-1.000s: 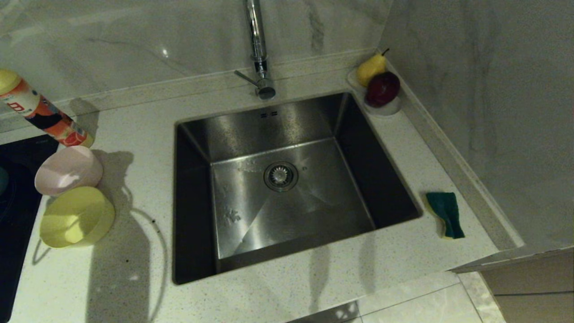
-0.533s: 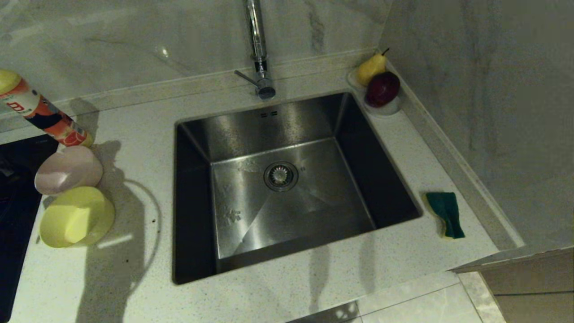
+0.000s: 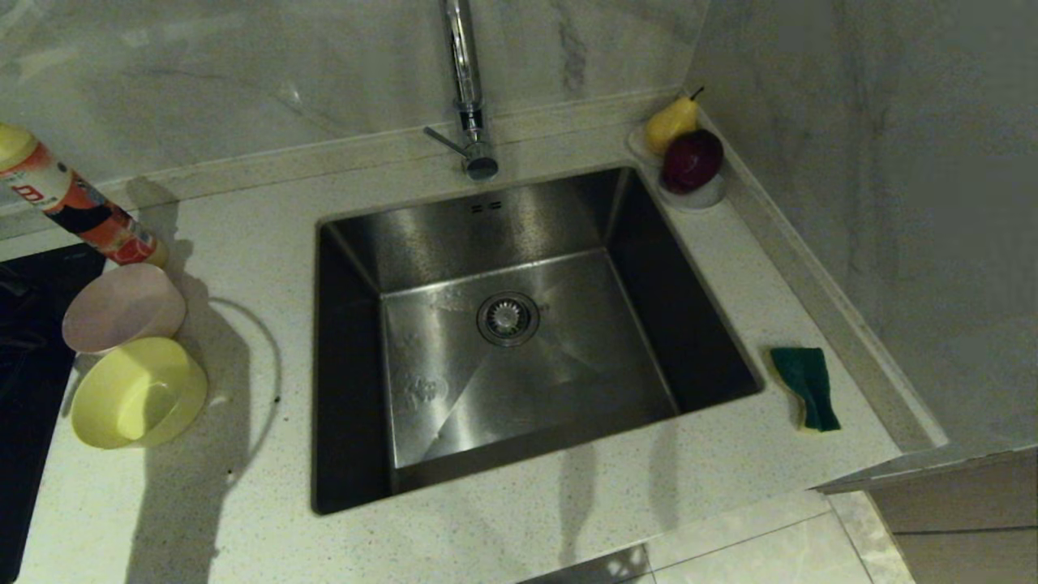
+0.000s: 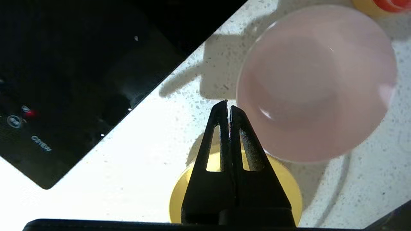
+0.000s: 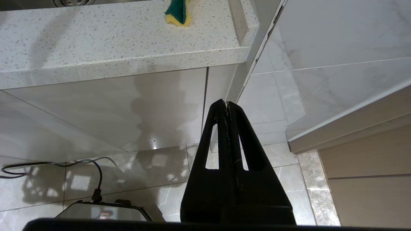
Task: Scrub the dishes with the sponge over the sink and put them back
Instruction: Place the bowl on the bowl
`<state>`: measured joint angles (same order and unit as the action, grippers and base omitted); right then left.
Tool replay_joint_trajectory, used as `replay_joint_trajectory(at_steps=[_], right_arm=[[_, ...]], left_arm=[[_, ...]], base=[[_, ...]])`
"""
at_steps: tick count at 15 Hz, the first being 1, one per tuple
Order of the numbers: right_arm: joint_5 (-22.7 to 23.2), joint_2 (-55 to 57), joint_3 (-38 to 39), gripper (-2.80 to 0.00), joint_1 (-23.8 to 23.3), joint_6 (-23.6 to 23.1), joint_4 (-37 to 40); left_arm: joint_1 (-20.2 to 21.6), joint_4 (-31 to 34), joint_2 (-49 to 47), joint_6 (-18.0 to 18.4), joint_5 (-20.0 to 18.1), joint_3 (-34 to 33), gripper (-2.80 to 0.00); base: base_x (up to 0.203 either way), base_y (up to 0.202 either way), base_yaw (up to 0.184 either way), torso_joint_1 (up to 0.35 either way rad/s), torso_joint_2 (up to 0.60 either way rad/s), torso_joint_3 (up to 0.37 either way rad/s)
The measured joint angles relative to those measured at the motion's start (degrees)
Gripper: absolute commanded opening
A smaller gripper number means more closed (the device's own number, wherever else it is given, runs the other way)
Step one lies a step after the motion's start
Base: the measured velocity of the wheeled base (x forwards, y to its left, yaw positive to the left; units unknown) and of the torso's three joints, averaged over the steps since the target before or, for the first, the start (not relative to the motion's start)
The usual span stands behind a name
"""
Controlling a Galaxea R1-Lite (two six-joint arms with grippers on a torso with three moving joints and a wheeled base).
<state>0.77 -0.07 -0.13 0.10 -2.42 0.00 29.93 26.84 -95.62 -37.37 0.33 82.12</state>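
A pale pink bowl and a yellow bowl stand side by side on the counter left of the sink. The sponge, green side up, lies on the counter right of the sink. In the left wrist view my left gripper is shut and empty. It hovers over the yellow bowl, with its tips just beside the pink bowl's rim. My right gripper hangs shut and empty out past the counter's front edge, with the sponge on the counter ahead of it. My right gripper doesn't show in the head view.
A black cooktop borders the bowls on the left. An orange bottle leans behind the pink bowl. The faucet rises behind the sink. A white dish holding a pear and a red fruit sits in the back right corner by the wall.
The arm's shadow on the counter around the two bowls has shifted and thinned. The bowls, the sponge and the right arm have stayed in place.
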Motion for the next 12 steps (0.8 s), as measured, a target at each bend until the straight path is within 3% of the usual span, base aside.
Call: replay_joint_trajectory(at_steps=[1, 2, 12], right_arm=[[0.0, 0.0, 0.0, -2.8, 0.0, -0.01, 0.0], [0.0, 0.0, 0.02, -2.8, -0.02, -0.01, 0.02], [-0.02, 0.0, 0.02, -2.8, -0.07, -0.01, 0.0]], left_arm=[[0.3, 0.05, -0.41, -0.13, -0.11, -0.01, -2.28], [0.49, 0.17, -0.71, -0.19, -0.25, -0.19, 0.0], [4.07, 0.38, -2.3, 0.21, -4.51, -1.58, 0.0]], base=[[0.0, 0.0, 0.0, 0.0, 0.0, 0.0], [0.0, 0.0, 0.0, 0.0, 0.0, 0.0], [0.0, 0.0, 0.0, 0.0, 0.0, 0.0]])
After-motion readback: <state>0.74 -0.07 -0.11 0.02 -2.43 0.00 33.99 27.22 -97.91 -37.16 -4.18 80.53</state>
